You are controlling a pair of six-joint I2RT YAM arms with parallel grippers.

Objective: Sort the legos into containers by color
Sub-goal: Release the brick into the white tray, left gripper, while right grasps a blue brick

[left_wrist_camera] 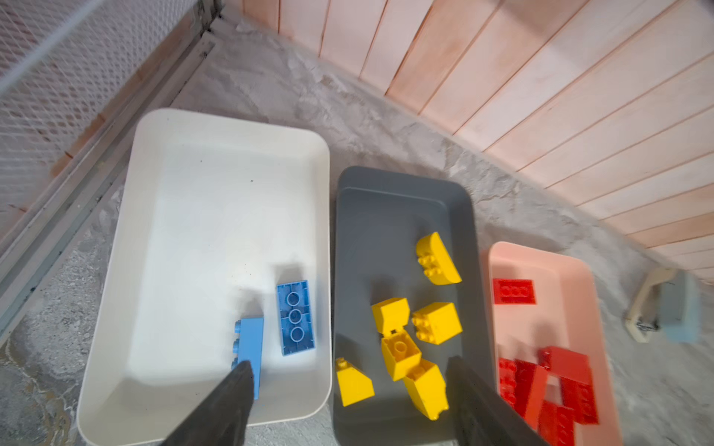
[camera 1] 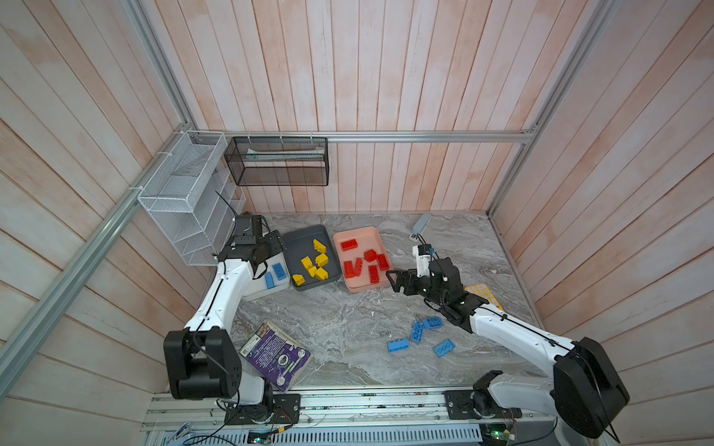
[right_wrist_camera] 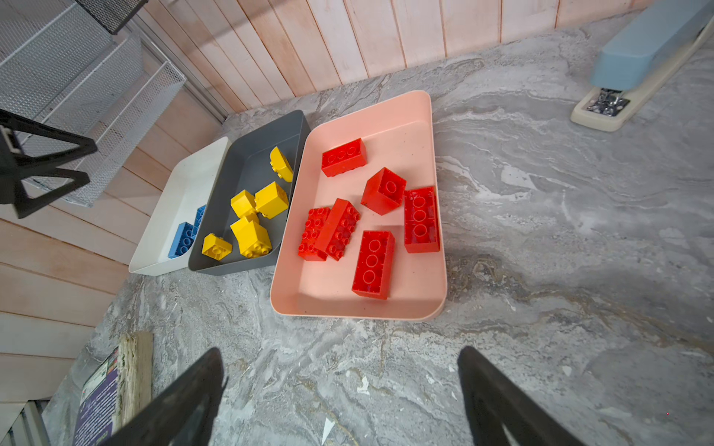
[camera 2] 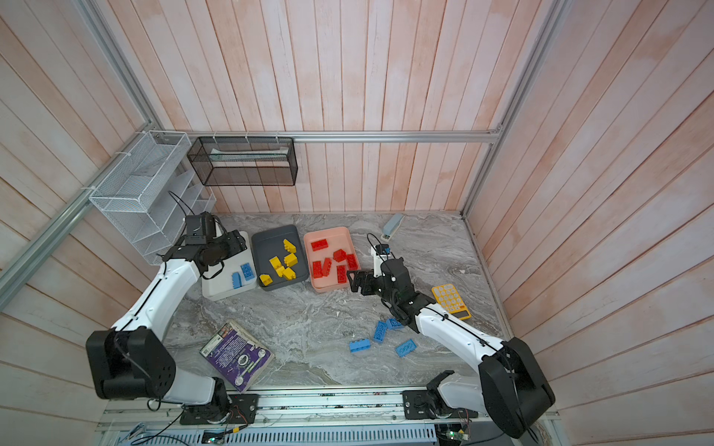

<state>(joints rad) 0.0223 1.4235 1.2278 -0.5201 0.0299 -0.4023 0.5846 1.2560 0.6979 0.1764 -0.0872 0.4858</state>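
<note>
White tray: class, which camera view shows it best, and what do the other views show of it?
The left wrist view: nearly the whole white tray lies open, both blue bricks clear. In both top views the left arm hides part of it. The right wrist view shows it partly, behind the dark grey tray.

text: none legible | book cover (camera 1: 275, 355): print, seemingly too blurred to read
</note>
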